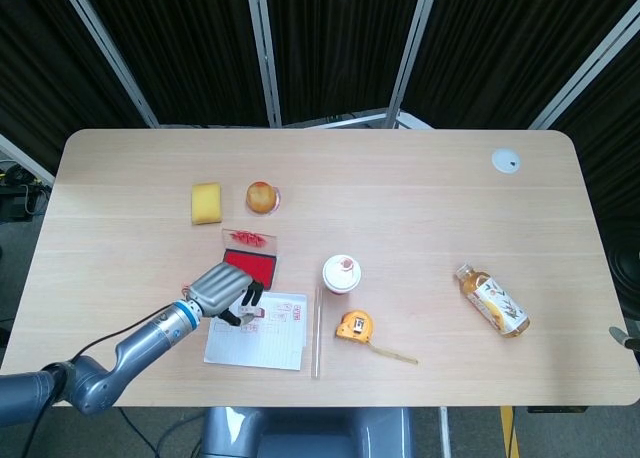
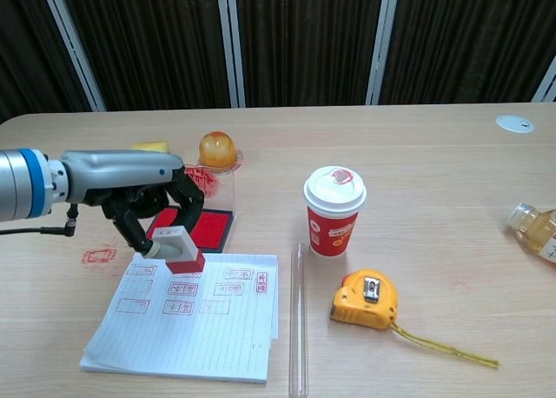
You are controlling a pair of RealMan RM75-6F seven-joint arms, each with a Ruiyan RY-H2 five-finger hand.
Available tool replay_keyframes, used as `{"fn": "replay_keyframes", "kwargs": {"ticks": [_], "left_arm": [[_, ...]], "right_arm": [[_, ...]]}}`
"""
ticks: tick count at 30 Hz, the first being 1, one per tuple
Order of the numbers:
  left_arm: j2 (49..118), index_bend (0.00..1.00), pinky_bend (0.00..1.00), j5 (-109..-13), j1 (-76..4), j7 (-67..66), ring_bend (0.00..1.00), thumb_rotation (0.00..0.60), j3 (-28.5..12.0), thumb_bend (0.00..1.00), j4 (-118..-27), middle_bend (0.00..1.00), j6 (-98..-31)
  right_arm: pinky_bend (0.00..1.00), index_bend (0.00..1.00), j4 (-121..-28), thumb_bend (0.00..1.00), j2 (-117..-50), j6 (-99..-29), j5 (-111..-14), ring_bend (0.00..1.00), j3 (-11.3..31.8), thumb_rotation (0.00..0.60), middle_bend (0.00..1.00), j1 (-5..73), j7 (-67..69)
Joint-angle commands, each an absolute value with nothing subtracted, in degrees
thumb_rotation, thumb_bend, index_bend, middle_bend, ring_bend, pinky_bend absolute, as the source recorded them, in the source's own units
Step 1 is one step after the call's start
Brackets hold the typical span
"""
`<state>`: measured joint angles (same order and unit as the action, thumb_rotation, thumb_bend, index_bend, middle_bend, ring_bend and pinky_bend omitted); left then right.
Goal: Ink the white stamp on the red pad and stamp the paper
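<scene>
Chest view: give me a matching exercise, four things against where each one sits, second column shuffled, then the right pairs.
Things:
1. stamp
2. red pad
3. cup
4. tape measure

Places:
A. on the table right of the paper, in front of the cup
B. held by the left hand over the paper's far edge
C. right of the red pad, upright on the table
D. just beyond the paper, on the table

Pairs: 1-B, 2-D, 3-C, 4-A
</scene>
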<state>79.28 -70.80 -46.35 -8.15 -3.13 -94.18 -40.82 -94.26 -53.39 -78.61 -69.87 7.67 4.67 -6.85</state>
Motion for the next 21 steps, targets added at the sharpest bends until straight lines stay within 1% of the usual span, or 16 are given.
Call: {"fn": "replay_keyframes", "kwargs": {"ticks": [1,5,12,21], "left_arm": [[81.6,0.6,0.86,-68.4,-46.54,-11.56,0.82,0.6,-2.01,0.36,-94.63,0.59,-40.89],[85.56,0.6,0.86,-65.63,-46.85,-15.34,0.82,0.6,-1.6,0.36,-93.38,0.59,-42.06],[90.9,0.6,0.86,-60.86,-48.54,-19.29,0.82,0.6,-2.67,0.36,-91.21,0.59,-42.78],[93.91,0.6,0.86,-56.45,-50.38,-24.06,0.82,0.6,-3.51,0.36,-90.62,0.59,-44.68]], "right_arm": [[0.0,0.0,-94.18,0.0,-53.38,-78.56,-69.79,0.0,7.7,0.6,0.0,4.66,-6.7],[0.0,0.0,-93.92,0.0,-53.34,-78.3,-69.56,0.0,7.79,0.6,0.0,4.71,-6.37],[0.0,0.0,-93.41,0.0,-53.47,-77.81,-69.27,0.0,7.84,0.6,0.0,4.87,-6.19],[0.0,0.0,-93.04,0.0,-53.38,-77.7,-68.89,0.0,7.93,0.6,0.0,4.76,-5.79]]}}
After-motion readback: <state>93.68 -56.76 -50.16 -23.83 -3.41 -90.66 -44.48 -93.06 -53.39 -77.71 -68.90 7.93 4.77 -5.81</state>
